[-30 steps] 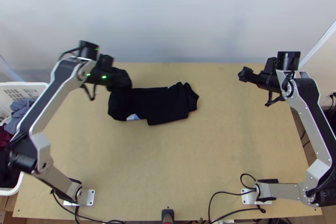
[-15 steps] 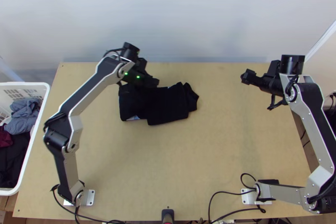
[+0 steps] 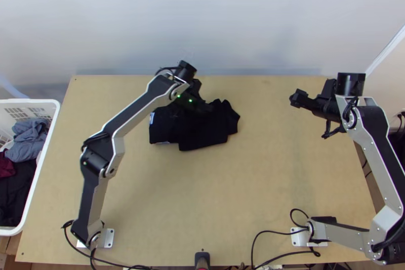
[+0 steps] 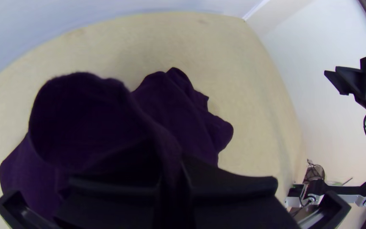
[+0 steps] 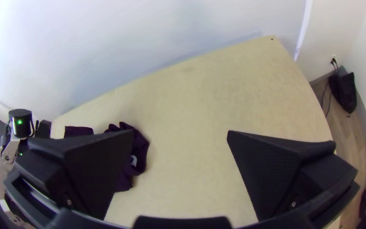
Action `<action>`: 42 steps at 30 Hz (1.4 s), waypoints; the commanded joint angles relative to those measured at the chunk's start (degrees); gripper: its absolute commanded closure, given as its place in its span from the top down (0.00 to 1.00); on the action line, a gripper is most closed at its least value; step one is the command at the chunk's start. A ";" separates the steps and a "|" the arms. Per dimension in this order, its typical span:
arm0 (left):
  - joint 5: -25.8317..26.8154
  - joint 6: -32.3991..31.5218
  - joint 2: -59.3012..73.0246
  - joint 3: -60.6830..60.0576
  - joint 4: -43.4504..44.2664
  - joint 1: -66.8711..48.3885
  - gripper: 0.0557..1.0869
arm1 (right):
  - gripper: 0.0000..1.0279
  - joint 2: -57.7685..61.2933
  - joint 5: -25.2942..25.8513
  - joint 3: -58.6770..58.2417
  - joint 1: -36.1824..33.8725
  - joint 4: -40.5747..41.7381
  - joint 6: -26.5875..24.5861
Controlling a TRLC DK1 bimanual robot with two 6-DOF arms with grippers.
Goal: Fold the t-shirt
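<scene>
The left gripper [image 3: 206,109] has its flat black fingers together, clamped on a raised fold of black cloth t-shirt [image 3: 202,136], the right gripper's [image 3: 294,99] wide apart over the light wooden table [image 3: 202,199].

A: Any way through?
B: Yes; tabletop [image 3: 273,179] open to a pass between shirt [image 3: 202,136] and right gripper [image 3: 295,99], and nearside of the shirt between the arms.
A: Obstacles?
B: Left arm [image 3: 132,115] slanting across; left gripper [image 3: 207,108] at the shirt; wall [image 3: 228,27] behind; cables [image 3: 276,231] by the right base.
</scene>
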 commanded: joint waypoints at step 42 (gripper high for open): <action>-17.14 7.99 0.62 8.44 -1.40 -10.76 0.97 | 0.97 10.04 -0.12 -11.46 6.57 13.86 5.57</action>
